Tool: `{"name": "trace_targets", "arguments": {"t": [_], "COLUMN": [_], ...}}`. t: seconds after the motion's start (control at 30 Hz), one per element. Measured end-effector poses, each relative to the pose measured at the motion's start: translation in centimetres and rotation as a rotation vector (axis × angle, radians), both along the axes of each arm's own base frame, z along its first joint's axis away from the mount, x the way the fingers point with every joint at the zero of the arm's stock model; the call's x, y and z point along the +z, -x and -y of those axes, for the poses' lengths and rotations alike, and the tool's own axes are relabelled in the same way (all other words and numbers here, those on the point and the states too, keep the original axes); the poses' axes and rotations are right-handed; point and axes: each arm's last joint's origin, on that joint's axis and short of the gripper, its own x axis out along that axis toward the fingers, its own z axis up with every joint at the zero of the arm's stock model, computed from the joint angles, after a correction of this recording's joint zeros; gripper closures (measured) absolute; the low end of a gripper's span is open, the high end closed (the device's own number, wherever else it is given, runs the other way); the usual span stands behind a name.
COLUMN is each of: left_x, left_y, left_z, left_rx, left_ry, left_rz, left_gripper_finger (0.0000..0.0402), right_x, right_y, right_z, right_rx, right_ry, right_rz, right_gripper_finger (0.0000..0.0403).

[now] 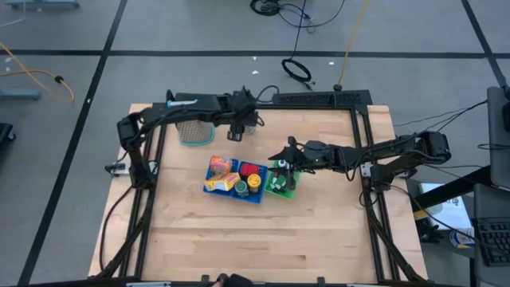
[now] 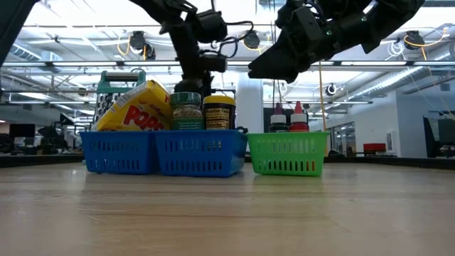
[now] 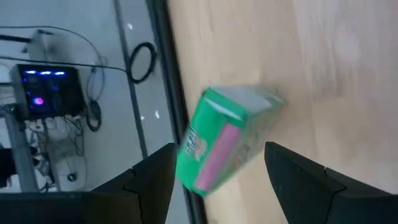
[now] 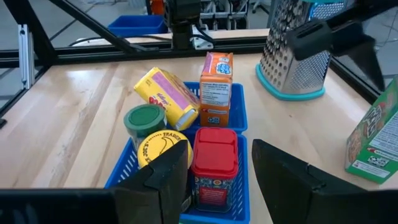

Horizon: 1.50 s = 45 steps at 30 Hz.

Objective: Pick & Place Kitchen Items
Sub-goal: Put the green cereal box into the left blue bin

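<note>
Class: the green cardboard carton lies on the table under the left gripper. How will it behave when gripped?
The green cardboard carton looks like thin card, so probably light and apt to dent if squeezed. Its flat faces suggest it won't roll, though it may slide on the smooth wooden table. The left gripper is above it, open.

The desk point(image 1: 319, 231) is pale wood with a smooth, matt grain. Below the left arm's jaws lies a green carton point(image 3: 227, 137) of glossy printed card. Beyond the right arm's jaws, a blue basket point(image 4: 239, 112) of ribbed plastic mesh holds a yellow box point(image 4: 166, 96) of card and a red can point(image 4: 214, 165) with a smooth plastic lid. A perforated metal grater point(image 4: 292, 53) looks shiny.
</note>
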Motion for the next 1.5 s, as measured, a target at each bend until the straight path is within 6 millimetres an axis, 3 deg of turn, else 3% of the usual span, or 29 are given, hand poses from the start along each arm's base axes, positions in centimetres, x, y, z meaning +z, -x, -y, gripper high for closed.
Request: {"name": "trace_targets", "arguments": {"t": [0.57, 1.03, 1.5], "left_x": [0.3, 0.5, -0.1], "left_y": [0.9, 1.2, 1.2], "left_z": [-3.1, -4.3, -4.2], "left_rx": [-0.053, -0.100, -0.113], "left_ry": [0.058, 0.107, 0.169], "left_rz": [0.005, 0.072, 0.078], "left_gripper_finger": [0.0156, 0.0156, 0.0156], "right_x": [-0.1, -0.1, -0.1], "right_y": [0.0, 0.0, 0.0], "right_z": [-0.7, -0.7, -0.7], "right_rx": [0.029, 0.031, 0.031], "right_ry": [0.023, 0.024, 0.024], "right_rz": [-0.008, -0.008, -0.008], "right_gripper_finger": [0.0232, 0.0232, 0.0232]}}
